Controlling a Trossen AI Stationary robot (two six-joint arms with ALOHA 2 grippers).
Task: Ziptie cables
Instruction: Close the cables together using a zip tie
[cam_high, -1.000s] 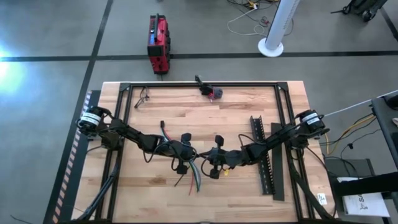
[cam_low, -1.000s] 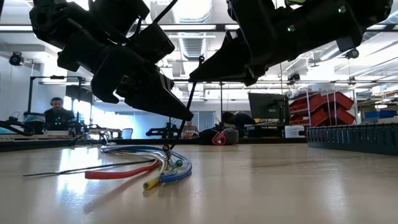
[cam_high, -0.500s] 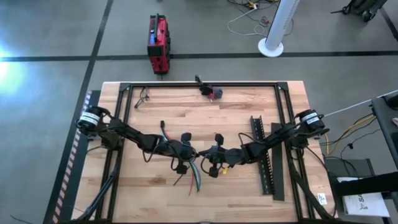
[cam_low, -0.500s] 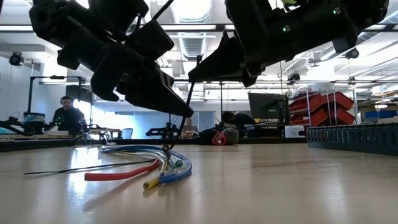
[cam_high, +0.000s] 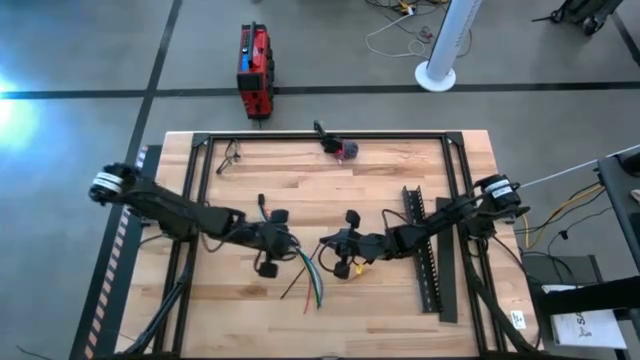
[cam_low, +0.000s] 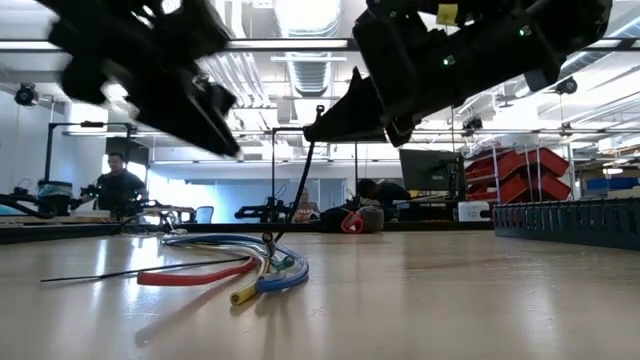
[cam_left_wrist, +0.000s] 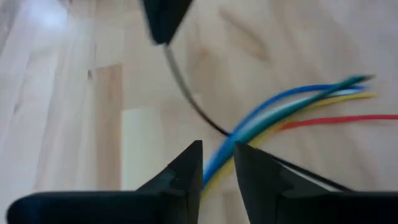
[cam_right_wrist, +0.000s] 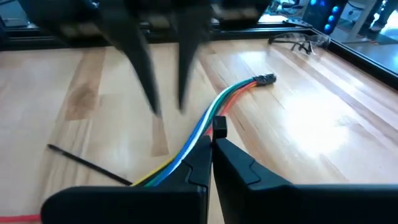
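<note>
Holding, right gripper (cam_high: 323, 240): its fingers are pressed together on the upper end of a thin black zip tie (cam_low: 295, 190); you can see the pinch in the low view, with the strip running down from the tip at a slant.
Right gripper, place: just above the middle of the table (cam_high: 380, 180), over the bundle, tip pointing at the left arm.
Left gripper (cam_high: 289, 244): its fingers stand a narrow gap apart with nothing between them; from its own wrist camera you look through that gap onto the wires below.
Left gripper, place: close beside the right gripper's tip, raised off the wood and clear of the tie. It is blurred in the low view, so you cannot read its exact height there.
Cables (cam_high: 308, 268): they lie flat on the wood at mid-table, right under the two grippers. Blue, green, yellow and red strands run packed together at one stretch and fan apart toward the table's near edge.
Zip tie, lower end: it meets the bundle where the strands are packed; it looks looped round them, but you cannot tell that for certain.
Loose black strand (cam_low: 110, 272): it lies flat on the table beside the fanned ends.
Toothed black rail (cam_high: 420, 250): it lies on the right side of the table, well apart from the bundle.
Person (cam_low: 118, 185): stands in the room beyond the table.
</note>
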